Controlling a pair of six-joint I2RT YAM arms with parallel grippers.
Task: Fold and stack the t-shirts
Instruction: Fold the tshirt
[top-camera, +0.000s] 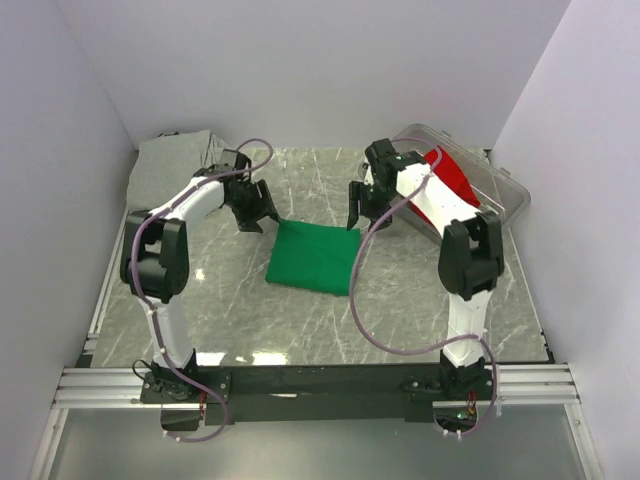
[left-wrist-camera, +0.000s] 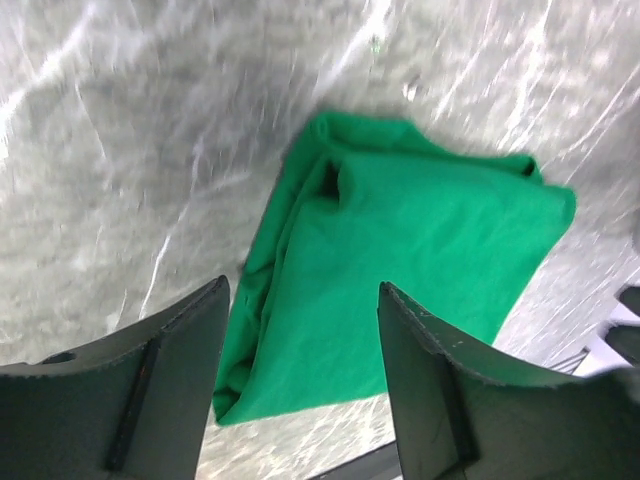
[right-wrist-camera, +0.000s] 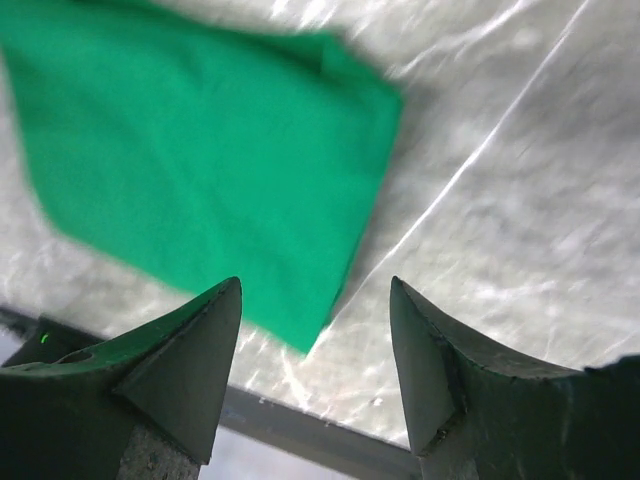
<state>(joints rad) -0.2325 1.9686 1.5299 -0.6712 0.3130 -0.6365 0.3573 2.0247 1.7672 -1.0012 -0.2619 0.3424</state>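
Observation:
A bright green t-shirt (top-camera: 314, 256) lies folded into a rough rectangle on the marble table; it also shows in the left wrist view (left-wrist-camera: 400, 270) and the right wrist view (right-wrist-camera: 190, 170). A grey t-shirt (top-camera: 178, 162) lies folded flat at the far left corner. A red t-shirt (top-camera: 449, 180) sits in the clear bin (top-camera: 500, 190) at the far right. My left gripper (top-camera: 262, 215) is open and empty above the green shirt's far left corner (left-wrist-camera: 303, 290). My right gripper (top-camera: 356, 212) is open and empty above its far right corner (right-wrist-camera: 316, 285).
White walls close in the table on the left, back and right. The marble table top (top-camera: 250, 310) reaches to a metal rail (top-camera: 320, 380) at the near edge, where both arm bases stand.

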